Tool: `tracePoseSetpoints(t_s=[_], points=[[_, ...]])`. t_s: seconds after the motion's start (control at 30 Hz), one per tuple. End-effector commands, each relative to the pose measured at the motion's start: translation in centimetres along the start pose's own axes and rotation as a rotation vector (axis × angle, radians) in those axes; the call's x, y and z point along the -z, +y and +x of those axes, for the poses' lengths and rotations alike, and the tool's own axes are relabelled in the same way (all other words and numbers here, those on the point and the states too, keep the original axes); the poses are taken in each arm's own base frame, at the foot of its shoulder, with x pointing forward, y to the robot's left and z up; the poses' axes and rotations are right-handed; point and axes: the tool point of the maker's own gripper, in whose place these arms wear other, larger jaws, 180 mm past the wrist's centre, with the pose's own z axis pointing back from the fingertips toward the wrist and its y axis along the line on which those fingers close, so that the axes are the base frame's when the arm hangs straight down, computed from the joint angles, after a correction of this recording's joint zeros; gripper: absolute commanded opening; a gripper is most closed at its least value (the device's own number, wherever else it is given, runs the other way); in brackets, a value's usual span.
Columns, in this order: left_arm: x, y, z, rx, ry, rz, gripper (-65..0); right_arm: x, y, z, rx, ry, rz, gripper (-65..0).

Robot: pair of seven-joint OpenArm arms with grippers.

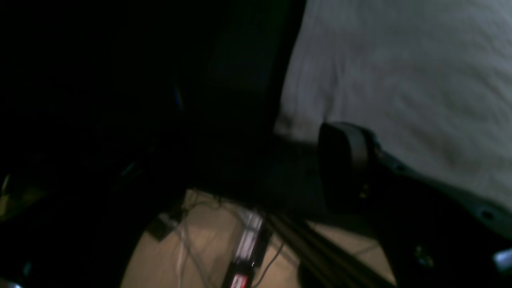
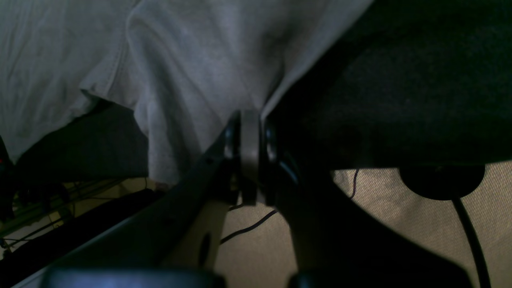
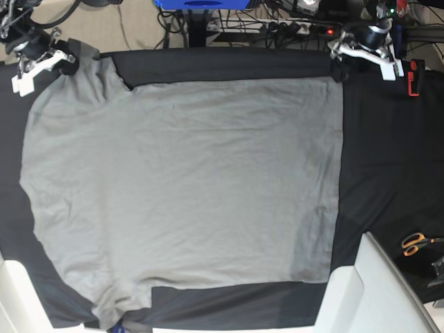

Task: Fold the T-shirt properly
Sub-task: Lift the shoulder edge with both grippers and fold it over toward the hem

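The grey T-shirt point(image 3: 180, 180) lies spread flat on the black table cloth point(image 3: 388, 159), hem to the right and sleeves to the left. My right gripper point(image 3: 66, 61) is at the far left sleeve. In the right wrist view its fingers point(image 2: 249, 132) are pressed together on the sleeve's edge point(image 2: 192, 80). My left gripper point(image 3: 338, 71) is at the far right hem corner. In the left wrist view, which is blurred, one finger point(image 1: 344, 160) stands beside the shirt corner point(image 1: 292, 124) with a wide gap to its left; the other finger is lost in the dark.
Orange-handled scissors point(image 3: 415, 243) lie on the cloth at the right. A white slab point(image 3: 378, 291) juts in at the bottom right. A red clip point(image 3: 413, 78) sits by the left arm. Cables and a power strip point(image 3: 291, 28) run behind the table.
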Motion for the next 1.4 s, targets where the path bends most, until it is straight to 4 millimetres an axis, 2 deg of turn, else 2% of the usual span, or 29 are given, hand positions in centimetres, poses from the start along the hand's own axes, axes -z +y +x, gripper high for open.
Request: tracePoseSetpoints(t_s=[0.0,0.17,0.27,0.4,0.53,0.6,0.67,0.77,0.8,0.87,1.0,1.3,1.37], points=[[0.0,0.0,0.8,0.005,-0.026,-0.006,-18.8,-0.4,-0.2,0.6,-0.014,-0.016,-0.002,-64.5],[0.7,-1.8,-0.1,0.006,-0.004,-0.048,-18.8,-0.4,-0.2,0.7,-0.014,-0.018,-0.002,-64.5],[1.5,-3.7,-0.4,0.015,0.007,-0.092,-19.9,-0.4,-0.2,0.6,-0.015,-0.014,-0.001,-64.5],[2.3,-4.1,-1.2,0.006,0.029,-0.101,-26.0,-0.4,-0.2,0.6,-0.015,-0.014,-0.001,-64.5],[2.6,-3.6,-2.0,-0.021,0.042,-0.084,-32.3,-0.4,-0.2,0.6,-0.015,-0.015,-0.001,-64.5],[2.6,-3.6,-2.0,-0.022,0.043,-0.083,-36.7,-0.4,-0.2,0.6,-0.015,-0.015,-0.001,-64.5],[2.6,-3.6,-2.1,-0.023,0.044,-0.082,-43.9,-0.4,-0.2,0.6,-0.015,-0.015,-0.001,-64.5],[2.7,-3.8,-2.3,-0.03,0.048,-0.086,-61.2,-0.4,-0.2,0.6,-0.015,-0.017,-0.001,-64.5],[2.7,-3.9,-2.3,-0.031,0.049,-0.088,-65.0,-0.4,-0.2,0.7,-0.016,-0.017,-0.002,-64.5],[2.7,-4.1,-2.4,-0.035,0.049,-0.091,-65.0,-0.4,-0.2,0.7,-0.017,-0.017,-0.001,-64.5],[2.5,-5.8,-2.6,-0.058,0.033,-0.116,-65.0,-0.4,0.0,1.0,-0.025,-0.021,0.0,-64.5],[0.5,-8.6,1.7,0.002,-0.075,-0.189,-65.0,-2.1,1.0,4.3,-0.141,-0.045,-0.027,-64.5],[0.4,-8.9,2.2,0.009,-0.088,-0.198,-65.0,-2.1,1.1,4.4,-0.149,-0.033,-0.028,-64.5]])
